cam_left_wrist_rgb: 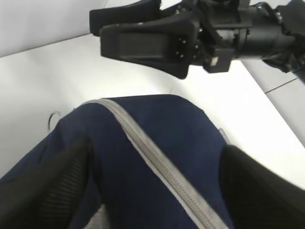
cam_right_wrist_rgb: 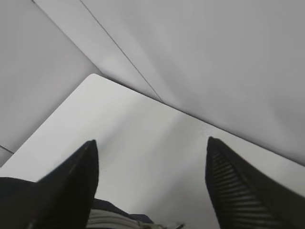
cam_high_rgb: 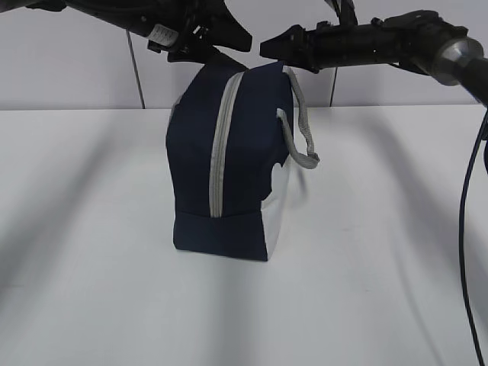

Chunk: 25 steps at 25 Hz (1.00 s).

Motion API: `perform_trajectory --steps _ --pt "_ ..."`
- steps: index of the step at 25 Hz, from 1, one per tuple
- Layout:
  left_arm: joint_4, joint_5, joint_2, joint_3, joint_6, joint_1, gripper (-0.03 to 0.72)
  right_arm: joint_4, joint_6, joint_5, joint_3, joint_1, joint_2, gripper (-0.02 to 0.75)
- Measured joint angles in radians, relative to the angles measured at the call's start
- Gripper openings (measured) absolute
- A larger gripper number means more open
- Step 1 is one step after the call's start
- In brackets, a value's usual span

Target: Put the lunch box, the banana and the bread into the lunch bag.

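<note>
On the left the bench (cam_high_rgb: 76, 229) lies bare and white, with wide open room out to its near edge and back to the wall. Above it the left gripper (cam_high_rgb: 200, 42) hangs just over the top left shoulder of the lunch bag (cam_high_rgb: 229, 168); in its own wrist view its fingers (cam_left_wrist_rgb: 52, 191) stand wide apart on either side of the bag's navy crown, gripping nothing, with the grey zipper (cam_left_wrist_rgb: 157, 162) running between them. The bag stands upright in the middle of the bench, the zipper line looking closed down its front, which suggests the packing is finished or nearly so, since neither lunch box, banana nor bread shows anywhere; they are presumably inside, though that cannot be seen. The grey strap handle (cam_high_rgb: 303, 133) droops off the bag's right side, beside the white panel. Further right the right gripper (cam_high_rgb: 286, 44) reaches in level with the bag's top right corner; its fingers (cam_right_wrist_rgb: 71, 181) are likewise spread wide and empty, only a sliver of bag below them. Both arms crowd the bag's top, so the freest way out is straight up or outward to either side, where the bench is open; a dark cable (cam_high_rgb: 465, 229) hangs at the far right edge.
</note>
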Motion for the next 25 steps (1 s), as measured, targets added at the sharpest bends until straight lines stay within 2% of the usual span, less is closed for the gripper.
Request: perform_trajectory --steps 2,7,13,20,25 --pt "0.054 0.004 -0.021 0.000 -0.038 0.000 0.551 0.000 0.000 -0.010 0.000 0.000 -0.026 0.522" --pt "0.270 0.048 -0.115 0.000 -0.183 0.001 0.534 0.000 0.000 -0.017 0.041 0.000 -0.124 0.517" --pt "0.459 0.213 -0.191 -0.003 -0.322 0.001 0.496 0.000 0.002 -0.029 0.228 0.000 -0.290 0.455" --pt "0.611 0.300 -0.243 0.002 -0.388 0.001 0.469 0.000 -0.017 -0.065 0.487 0.000 -0.478 0.447" --pt "0.646 0.303 -0.295 0.046 -0.402 0.004 0.467 0.000 -0.087 -0.014 0.729 0.000 -0.658 0.445"
